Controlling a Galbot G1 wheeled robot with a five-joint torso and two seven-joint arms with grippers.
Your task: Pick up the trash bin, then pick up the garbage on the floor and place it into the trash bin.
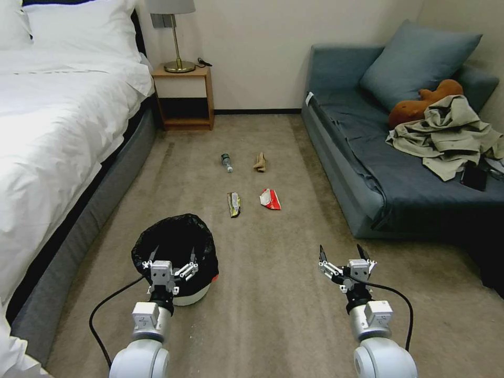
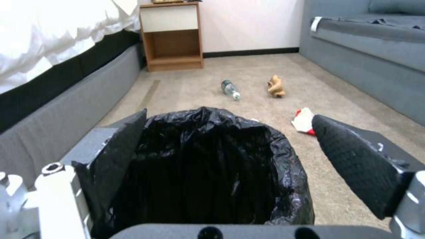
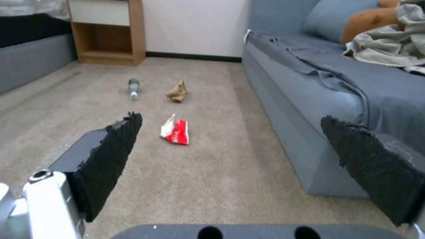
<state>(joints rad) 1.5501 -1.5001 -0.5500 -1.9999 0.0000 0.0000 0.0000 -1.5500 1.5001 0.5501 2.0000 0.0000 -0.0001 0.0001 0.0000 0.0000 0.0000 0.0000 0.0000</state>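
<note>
The trash bin [image 1: 176, 233], white with a crinkly black bag over its rim, stands on the carpet at the front left. My left gripper [image 1: 173, 255] is open at its near rim; in the left wrist view the fingers [image 2: 354, 162] spread wide on either side of the bin's mouth [image 2: 208, 166]. The garbage lies farther ahead: a clear bottle [image 1: 226, 161], crumpled tan paper [image 1: 260, 162], a gold-and-dark wrapper [image 1: 234, 204] and a red-and-white wrapper [image 1: 270, 199]. My right gripper [image 1: 341, 251] hangs open above bare carpet at the front right, with the red-and-white wrapper [image 3: 176, 131] ahead of it.
A bed [image 1: 52, 131] with white linen runs along the left. A wooden nightstand [image 1: 184, 97] with a lamp stands at the back wall. A blue sofa [image 1: 367, 173] on the right holds a beige clothing heap [image 1: 446, 134]. Open carpet lies between them.
</note>
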